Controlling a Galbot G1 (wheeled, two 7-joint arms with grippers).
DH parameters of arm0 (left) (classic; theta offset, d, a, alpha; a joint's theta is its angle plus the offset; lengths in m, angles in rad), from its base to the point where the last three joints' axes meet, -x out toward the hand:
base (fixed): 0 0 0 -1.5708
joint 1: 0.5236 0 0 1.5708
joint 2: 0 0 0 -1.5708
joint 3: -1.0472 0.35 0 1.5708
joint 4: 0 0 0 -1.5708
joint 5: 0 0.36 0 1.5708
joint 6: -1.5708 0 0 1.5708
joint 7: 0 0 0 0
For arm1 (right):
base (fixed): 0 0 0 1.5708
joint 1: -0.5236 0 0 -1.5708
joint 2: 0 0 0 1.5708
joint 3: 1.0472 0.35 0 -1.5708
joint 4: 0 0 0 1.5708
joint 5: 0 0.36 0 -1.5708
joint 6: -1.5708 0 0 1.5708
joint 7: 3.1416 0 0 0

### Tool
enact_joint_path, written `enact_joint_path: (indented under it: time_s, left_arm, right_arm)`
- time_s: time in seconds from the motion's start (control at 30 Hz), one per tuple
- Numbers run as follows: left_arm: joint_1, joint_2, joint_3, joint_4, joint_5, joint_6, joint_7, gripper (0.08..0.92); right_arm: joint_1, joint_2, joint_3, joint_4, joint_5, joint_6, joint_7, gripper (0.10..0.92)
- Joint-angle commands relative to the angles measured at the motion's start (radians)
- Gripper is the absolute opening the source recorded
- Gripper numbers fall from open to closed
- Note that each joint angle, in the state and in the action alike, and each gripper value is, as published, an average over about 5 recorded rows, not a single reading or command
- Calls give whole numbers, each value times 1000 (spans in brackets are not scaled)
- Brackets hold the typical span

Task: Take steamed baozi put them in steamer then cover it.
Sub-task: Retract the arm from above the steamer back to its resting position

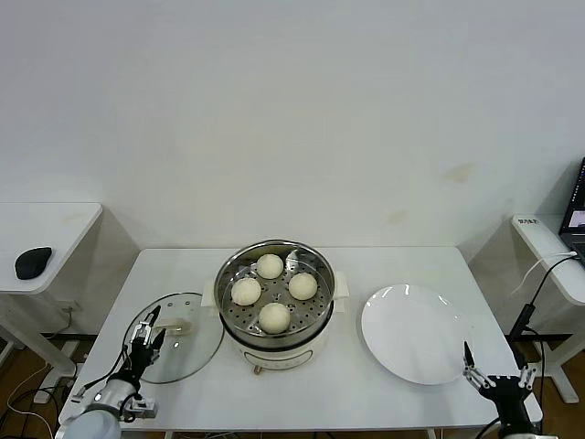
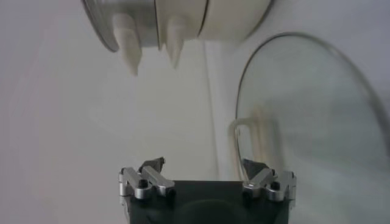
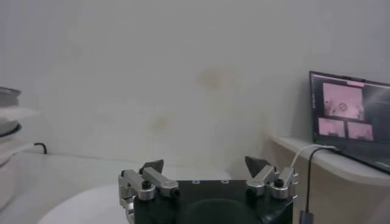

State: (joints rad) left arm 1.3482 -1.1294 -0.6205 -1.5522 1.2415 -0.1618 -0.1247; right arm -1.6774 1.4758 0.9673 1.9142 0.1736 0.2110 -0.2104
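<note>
A plain pale wall backs a white rectangular table (image 1: 302,384), with smaller white side desks at either flank; a black mouse-like object (image 1: 34,262) lies on the left desk and a lit laptop screen (image 3: 350,119) stands on the right one. At the table's middle sits the steamer (image 1: 274,343), a round shiny steel pot on a white base, uncovered, its perforated tray holding all four steamed baozi (image 1: 274,316), smooth cream-white round buns spaced apart in a diamond. Just to the robot's left of the pot, flat on the table, lies the cover (image 1: 196,352), a round clear glass lid with a metal rim and a small white bar handle. The left gripper (image 1: 146,334) hovers over the lid's near-left edge, fingers spread and holding nothing. A flat round white plate (image 1: 416,343) rests on the steamer's right. The right gripper (image 1: 496,373) hangs at the table's near-right corner beside the plate, released and holding nothing.
</note>
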Motion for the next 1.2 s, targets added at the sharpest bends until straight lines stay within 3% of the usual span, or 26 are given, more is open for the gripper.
enact_joint_path:
  time_s: [0.03,0.77,0.87,1.2]
  left_arm:
    - [-86,3,32,83,-45,2,12,823]
    - [-164,-26,53,206,-85,7,-6,818]
    - [-165,-26,51,213,-85,3,-14,770]
    - [-166,-34,52,236,-87,-6,-39,480]
  right_arm:
    - [-11,24,16,2,-26,10,1,823]
    - [-11,32,10,-19,-65,38,3,823]
    - [-8,33,6,-22,-68,39,3,823]
    - [-6,31,-4,-29,-80,50,2,823]
